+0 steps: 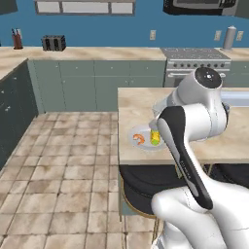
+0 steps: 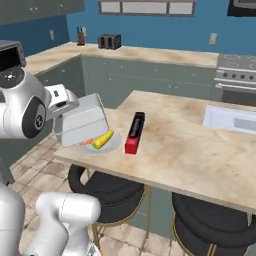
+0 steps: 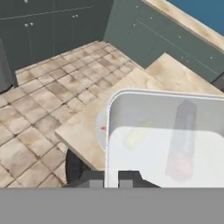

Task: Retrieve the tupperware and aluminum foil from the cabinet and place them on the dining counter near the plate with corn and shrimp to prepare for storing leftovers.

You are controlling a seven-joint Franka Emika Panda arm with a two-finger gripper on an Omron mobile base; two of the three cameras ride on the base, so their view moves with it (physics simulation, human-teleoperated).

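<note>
tupperware held above the plate; free counter lies just off the plate, foil side taken.

your gripper (image 3: 111, 177) is closed on the near rim of the tupperware (image 2: 80, 120), which hangs tilted in the air directly over the plate (image 2: 116, 145) at the near corner of the dining counter (image 2: 200, 150). through the clear plastic you see the corn (image 2: 103, 139) and, further right, the aluminum foil (image 2: 135, 132). the foil lies flat on the counter just beside the plate, its long axis running away from you, red end nearest the edge. judgement: the set-down spot is not straight below the container; you need bare counter beside the plate, and the strip between plate and foil looks narrow. the shrimp (image 1: 139, 139) sits on the plate beside the corn.
</note>
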